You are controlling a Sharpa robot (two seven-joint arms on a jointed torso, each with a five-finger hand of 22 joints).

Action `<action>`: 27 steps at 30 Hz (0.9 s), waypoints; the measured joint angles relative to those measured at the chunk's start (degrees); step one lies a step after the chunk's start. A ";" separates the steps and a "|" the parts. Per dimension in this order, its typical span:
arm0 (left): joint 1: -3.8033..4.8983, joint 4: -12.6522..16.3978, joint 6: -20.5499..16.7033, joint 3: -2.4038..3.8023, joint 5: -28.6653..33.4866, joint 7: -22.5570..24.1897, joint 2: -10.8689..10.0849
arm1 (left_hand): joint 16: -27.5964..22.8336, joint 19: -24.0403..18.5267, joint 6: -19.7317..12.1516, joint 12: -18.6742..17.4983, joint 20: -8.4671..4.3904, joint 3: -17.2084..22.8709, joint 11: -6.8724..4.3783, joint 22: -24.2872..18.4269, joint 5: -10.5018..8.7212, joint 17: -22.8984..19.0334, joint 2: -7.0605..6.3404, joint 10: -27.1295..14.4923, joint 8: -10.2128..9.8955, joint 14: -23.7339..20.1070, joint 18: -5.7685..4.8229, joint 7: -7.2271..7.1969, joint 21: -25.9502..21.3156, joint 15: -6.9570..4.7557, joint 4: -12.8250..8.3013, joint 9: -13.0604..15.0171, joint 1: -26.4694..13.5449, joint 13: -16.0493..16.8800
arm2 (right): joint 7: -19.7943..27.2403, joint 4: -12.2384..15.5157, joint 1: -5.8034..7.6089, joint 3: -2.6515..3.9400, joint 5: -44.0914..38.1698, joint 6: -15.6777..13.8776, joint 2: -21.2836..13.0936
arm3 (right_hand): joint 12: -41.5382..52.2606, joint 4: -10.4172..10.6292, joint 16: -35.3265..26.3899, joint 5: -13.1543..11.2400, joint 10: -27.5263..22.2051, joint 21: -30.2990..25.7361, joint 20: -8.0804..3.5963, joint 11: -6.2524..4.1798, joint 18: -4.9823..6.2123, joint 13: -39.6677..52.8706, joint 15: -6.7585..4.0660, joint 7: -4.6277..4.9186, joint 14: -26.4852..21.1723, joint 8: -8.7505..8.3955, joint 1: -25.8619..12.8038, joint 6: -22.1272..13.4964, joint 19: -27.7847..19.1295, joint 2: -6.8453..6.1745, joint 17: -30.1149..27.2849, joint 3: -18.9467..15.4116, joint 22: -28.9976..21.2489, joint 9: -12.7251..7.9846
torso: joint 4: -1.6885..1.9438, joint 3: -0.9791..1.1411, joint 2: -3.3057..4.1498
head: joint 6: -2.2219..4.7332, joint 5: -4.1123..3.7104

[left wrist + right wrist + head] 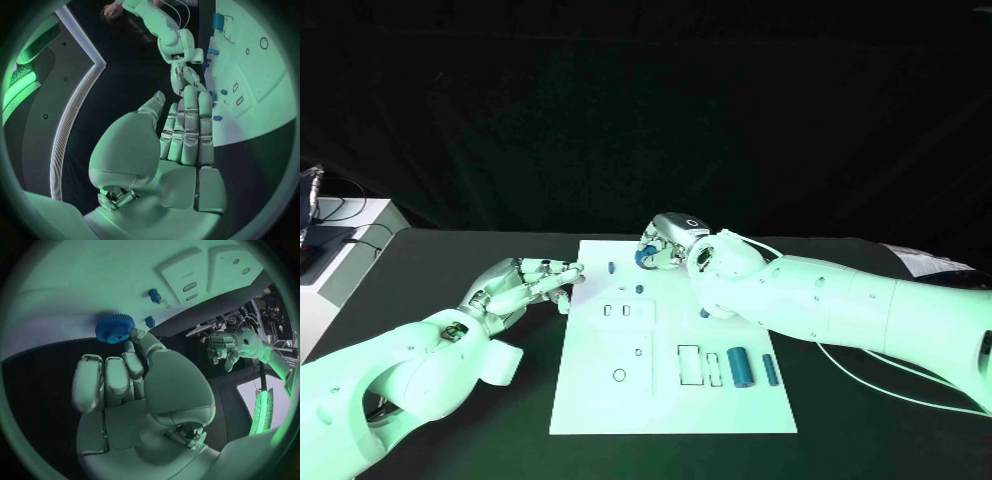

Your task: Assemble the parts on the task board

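1. Head view: The white task board lies flat in the middle of the black bench, with bare bench on both sides of it. The left hand hovers just beside the board's left edge, fingers extended and together, holding nothing. The right hand is over the board's far edge, its fingers closed around a blue gear. The right forearm crosses above the board's right side and hides part of it. Two blue cylinders lie side by side near the board's right edge, beside a rectangular recess. A white cabinet with cables stands off the bench's far left corner. The background is dark.

2. Left wrist view: The left hand shows straight fingers, close together, with nothing between them. The board lies beyond the fingertips, carrying small blue pegs near its edge. The right hand hangs at the board's edge opposite.

3. Right wrist view: The right hand holds the gear at its fingertips, at the board's edge. A blue peg stands on the board nearby; another small blue part sits at the edge. The left hand shows beyond the board, over dark bench.
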 measured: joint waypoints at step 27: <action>0.00 -0.14 0.04 0.00 0.00 -0.05 0.12 | 0.00 -0.21 -0.21 0.00 0.21 -0.16 0.00 -0.18 0.00 0.01 0.00 0.00 0.00 0.00 0.00 -0.22 0.28 0.00 -0.16 0.00 0.00 0.00 | 2.21 1.18 -1.18 -0.33 -0.57 -1.96 -0.46 | -0.27 0.66 -0.22 -0.61 -0.03 -0.01 0.00 0.00 0.00 -0.02 0.01 0.52 -0.01 -0.07 -0.06 -0.96 0.00 -1.01 0.21 -0.66 0.03 -0.22 | -0.23 0.15 -0.04 | -0.46 0.64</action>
